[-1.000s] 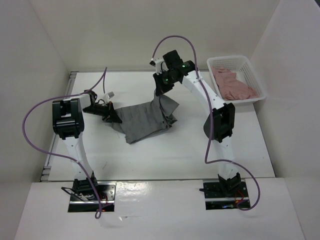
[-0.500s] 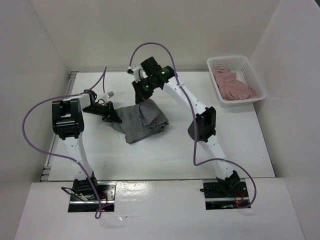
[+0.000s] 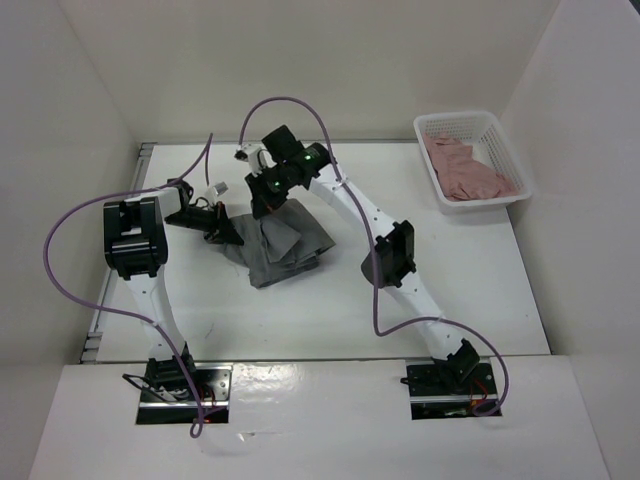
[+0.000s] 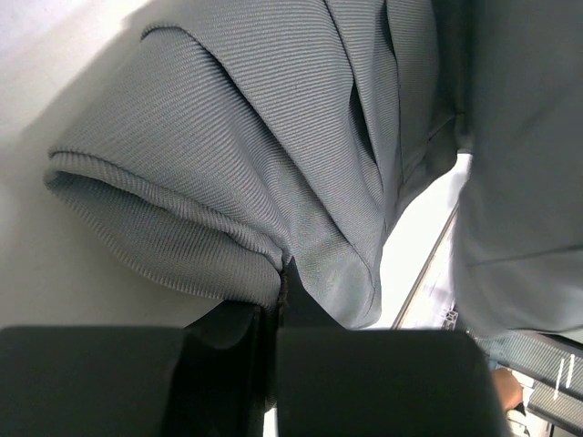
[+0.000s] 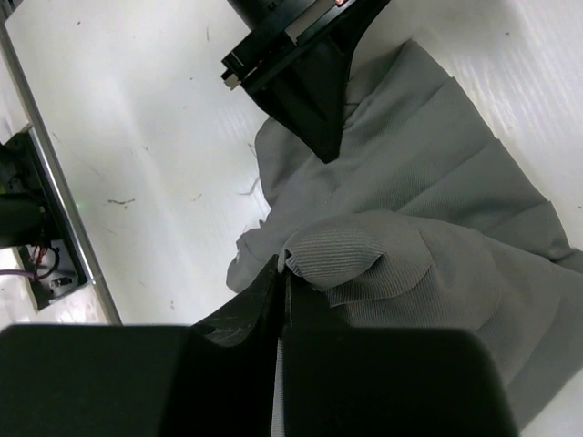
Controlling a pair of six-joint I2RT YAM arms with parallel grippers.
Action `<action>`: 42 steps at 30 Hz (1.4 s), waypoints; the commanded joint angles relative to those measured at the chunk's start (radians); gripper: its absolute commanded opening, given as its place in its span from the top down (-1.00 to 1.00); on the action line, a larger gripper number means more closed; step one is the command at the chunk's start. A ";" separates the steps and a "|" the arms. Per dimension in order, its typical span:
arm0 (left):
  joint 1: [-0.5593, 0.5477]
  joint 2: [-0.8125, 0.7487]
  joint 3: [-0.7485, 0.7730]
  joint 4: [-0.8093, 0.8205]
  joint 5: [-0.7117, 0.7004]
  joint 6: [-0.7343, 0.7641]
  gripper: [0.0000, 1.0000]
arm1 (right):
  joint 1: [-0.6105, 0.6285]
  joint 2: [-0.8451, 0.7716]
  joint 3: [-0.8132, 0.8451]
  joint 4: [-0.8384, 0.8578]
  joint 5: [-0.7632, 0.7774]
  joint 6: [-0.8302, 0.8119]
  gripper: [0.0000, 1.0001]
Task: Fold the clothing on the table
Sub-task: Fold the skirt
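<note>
Grey pleated skirt (image 3: 290, 245) lies bunched on white counter (image 3: 470, 290); left end effector (image 4: 281, 278) pinches its edge, right end effector (image 5: 282, 270) pinches a raised fold.

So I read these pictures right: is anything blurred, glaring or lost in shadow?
Top view: soft, even light, with sheen on the glossy white near ledge. Left wrist view: the ribbing of the dark grey pleated skirt is sharp; the left gripper is a featureless black mass. Right wrist view: scuffs on the white tabletop are crisp; the right gripper is dark and soft.
</note>
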 commanded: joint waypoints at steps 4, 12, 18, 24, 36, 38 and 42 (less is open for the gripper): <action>-0.004 -0.055 -0.009 -0.009 0.059 0.031 1.00 | 0.011 0.117 0.097 0.033 -0.086 0.018 1.00; -0.004 -0.045 0.000 -0.009 0.059 0.031 1.00 | 0.020 0.206 0.152 0.122 -0.269 0.018 1.00; -0.013 -0.036 0.000 -0.009 0.059 0.031 1.00 | 0.038 0.242 0.162 0.102 -0.367 -0.017 0.14; -0.013 -0.036 0.000 -0.009 0.059 0.031 1.00 | 0.050 0.232 0.208 0.093 -0.355 -0.036 -0.29; -0.013 -0.113 0.029 -0.061 0.037 0.062 -0.05 | -0.032 0.020 0.150 0.093 -0.225 -0.025 -0.64; -0.013 -0.154 0.038 -0.084 0.037 0.071 -0.46 | -0.046 -0.033 0.114 0.093 -0.202 -0.025 -0.74; 0.011 -0.211 0.049 -0.102 0.037 0.071 -0.84 | -0.080 -0.143 0.059 0.081 -0.136 -0.037 -0.83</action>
